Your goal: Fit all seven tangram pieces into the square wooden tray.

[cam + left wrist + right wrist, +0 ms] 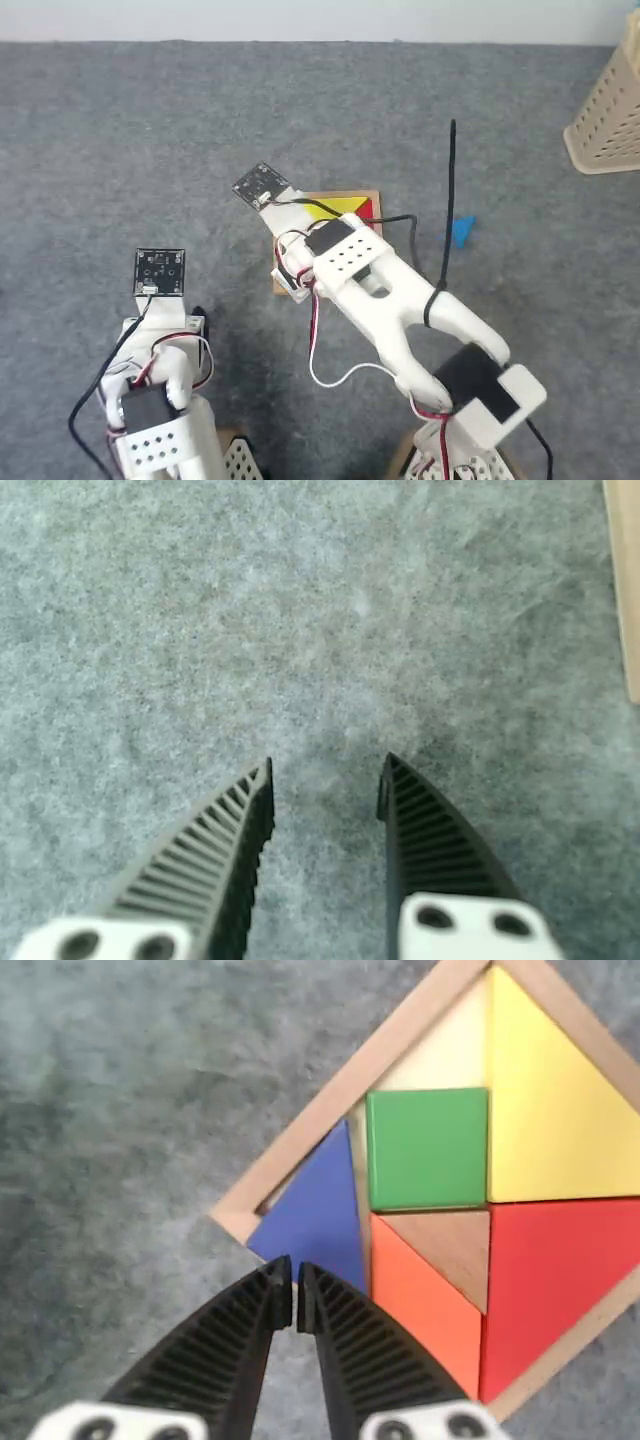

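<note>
A: Right wrist view: right gripper (296, 1278) pinched together, tips at blue triangle (315, 1210), skewed over tray (335, 1100) corner, centre-left.
B: Seating step, probably. Next, push it flat. Left gripper (328, 765) spread apart over carpet (300, 600).

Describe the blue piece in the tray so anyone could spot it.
Find the square wooden tray on the grey carpet. At the corner nearest the right tool, beside the green square, lies the dark blue triangle, the only piece overlapping the rim.
</note>
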Tool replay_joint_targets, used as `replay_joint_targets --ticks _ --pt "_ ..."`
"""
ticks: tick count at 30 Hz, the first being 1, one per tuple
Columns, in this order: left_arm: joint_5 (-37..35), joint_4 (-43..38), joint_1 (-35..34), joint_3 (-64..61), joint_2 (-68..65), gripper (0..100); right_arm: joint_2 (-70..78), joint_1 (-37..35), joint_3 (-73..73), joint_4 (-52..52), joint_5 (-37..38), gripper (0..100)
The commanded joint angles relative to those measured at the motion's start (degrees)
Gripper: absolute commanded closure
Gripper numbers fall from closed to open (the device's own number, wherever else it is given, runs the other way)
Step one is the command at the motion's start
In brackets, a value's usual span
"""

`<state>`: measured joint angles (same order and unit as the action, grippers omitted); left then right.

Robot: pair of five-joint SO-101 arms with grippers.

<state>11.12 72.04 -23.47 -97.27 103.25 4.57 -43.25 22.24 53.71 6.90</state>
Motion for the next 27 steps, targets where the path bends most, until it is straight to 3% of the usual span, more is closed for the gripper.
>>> replay_joint_targets --ticks 1,16,22,27 --pt "0.4 0.2 -0.3 0.7 0.4 83 1.2 -0.5 -2.5 -1.0 2.4 99.1" --pt "0.4 0.2 -0.3 0.7 0.4 83 9.7 3.6 -10.1 1.6 2.5 99.1" --pt "0.4 0.2 -0.3 0.7 0.4 83 0.1 6.5 -11.9 9.8 2.0 99.1" --pt "0.4 0.2 -0.3 0.7 0.4 83 -9.5 15.1 -11.8 16.0 2.5 98.9"
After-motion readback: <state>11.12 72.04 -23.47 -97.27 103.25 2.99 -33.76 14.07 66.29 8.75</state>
